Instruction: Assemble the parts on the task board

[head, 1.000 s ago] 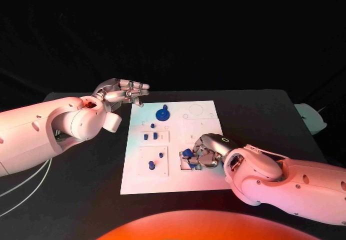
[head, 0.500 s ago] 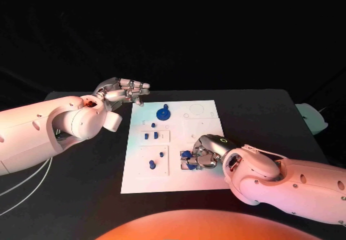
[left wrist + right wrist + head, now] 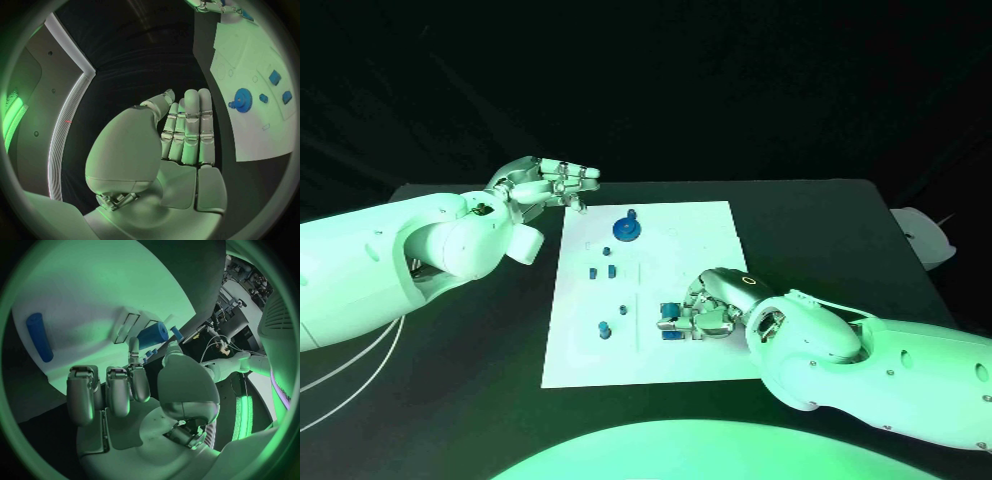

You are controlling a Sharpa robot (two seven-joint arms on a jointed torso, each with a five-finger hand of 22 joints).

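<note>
The left hand (image 3: 548, 184) hovers off the far left corner of the task board (image 3: 711, 225), above the black table (image 3: 473, 370). Its fingers (image 3: 187, 127) lie straight and close together with the thumb drawn in beside them, and nothing is in its hold. Just beside it on the board sits a round blue gear (image 3: 627, 230), apart from the fingertips; the left wrist view shows the same gear (image 3: 242, 98) on the white plate beyond the fingers.

Down the board's left half lie small blue parts: 2 side by side (image 3: 603, 271) near the middle, and 2 more closer to the near edge.

At the board's near right part, the right hand (image 3: 711, 305) hovers above the plate, fingers curled down at a cluster of blue parts (image 3: 671, 325). In the right wrist view a blue cylinder (image 3: 154, 335) stands right at its fingertips, and a long blue peg (image 3: 39, 336) lies flat on the board well apart. Whether the hand actually grips a piece cannot be told.
</note>
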